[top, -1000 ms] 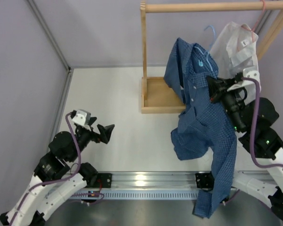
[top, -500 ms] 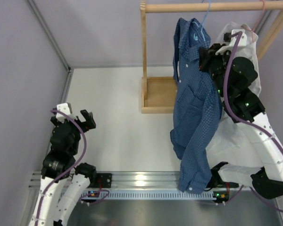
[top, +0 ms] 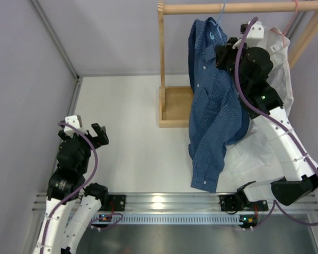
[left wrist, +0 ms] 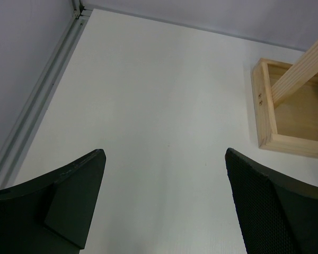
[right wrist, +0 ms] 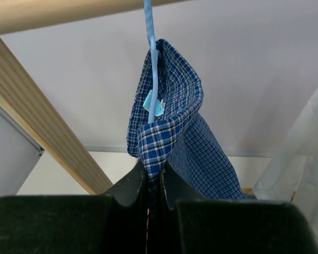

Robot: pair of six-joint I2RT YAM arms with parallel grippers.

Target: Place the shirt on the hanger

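Observation:
The dark blue checked shirt (top: 214, 106) hangs on the light blue wire hanger (top: 221, 11), whose hook is over the wooden rail (top: 228, 7). My right gripper (top: 222, 53) is raised at the shirt's collar and shut on it. In the right wrist view the jaws pinch the collar (right wrist: 164, 132) just below the hanger's stem (right wrist: 151, 58), under the rail (right wrist: 53, 10). My left gripper (top: 99, 135) is open and empty, well above the white table at the left; its fingers (left wrist: 69, 196) frame bare table.
The wooden rack's base box (top: 177, 106) and upright post (top: 161, 53) stand at the back centre. A white collared shirt (top: 273, 58) hangs behind my right arm on a pink hanger (top: 294, 10). A metal rail (top: 164, 203) runs along the near edge.
My right gripper has moved the shirt and hanger back and a little left to the rail, and the hook now sits over it. My left arm pulled back to the left, then stayed still.

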